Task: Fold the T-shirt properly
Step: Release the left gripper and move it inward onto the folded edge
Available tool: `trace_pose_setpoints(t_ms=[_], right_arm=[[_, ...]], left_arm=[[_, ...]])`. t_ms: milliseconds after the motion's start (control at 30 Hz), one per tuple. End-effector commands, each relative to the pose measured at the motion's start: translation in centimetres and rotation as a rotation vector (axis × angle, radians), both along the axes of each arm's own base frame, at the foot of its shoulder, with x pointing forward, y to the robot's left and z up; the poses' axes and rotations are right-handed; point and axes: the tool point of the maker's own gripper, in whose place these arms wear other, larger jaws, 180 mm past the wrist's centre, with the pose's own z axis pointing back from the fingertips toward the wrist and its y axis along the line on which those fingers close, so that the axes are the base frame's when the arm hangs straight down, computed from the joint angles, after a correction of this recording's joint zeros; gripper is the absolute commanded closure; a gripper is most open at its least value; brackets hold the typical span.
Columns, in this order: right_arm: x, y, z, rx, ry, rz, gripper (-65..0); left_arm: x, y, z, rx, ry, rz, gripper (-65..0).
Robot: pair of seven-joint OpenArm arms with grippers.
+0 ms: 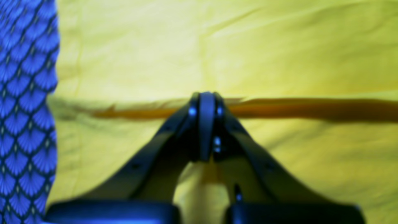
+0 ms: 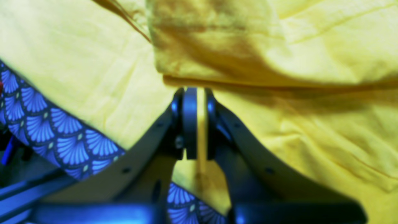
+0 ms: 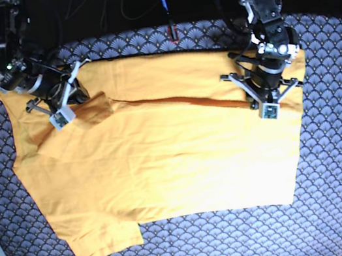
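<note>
2 claws pinch T-shirt [image 3: 164,162] folds; only base view shows its spread-out hem.

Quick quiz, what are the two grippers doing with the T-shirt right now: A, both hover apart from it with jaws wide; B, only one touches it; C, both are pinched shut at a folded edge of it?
C: the left gripper and right gripper both sit closed at a folded edge of the T-shirt.
</note>
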Motion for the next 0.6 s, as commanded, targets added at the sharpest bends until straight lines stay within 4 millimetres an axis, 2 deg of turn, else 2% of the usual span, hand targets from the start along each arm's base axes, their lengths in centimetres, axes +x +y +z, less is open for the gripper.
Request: trace_pose_setpoints(t_ms=[0, 400, 567], right_arm=[[0.6, 0.2, 1.0, 0.015, -0.041, 0.007, -2.5], [0.7, 0.3, 0.8, 0.020, -0.036, 0.006, -2.5], [1.1, 1.1, -0.8, 0.050, 0.003, 0.015, -2.5]], left_arm=[[1.0, 0.1, 1.3, -0.006, -0.052, 0.001, 0.0], [-0.2, 0.4, 0.5, -0.001, -0.027, 0.006, 0.0], [-0.7, 0.4, 0.2, 0.000, -0.016, 0.006, 0.0]])
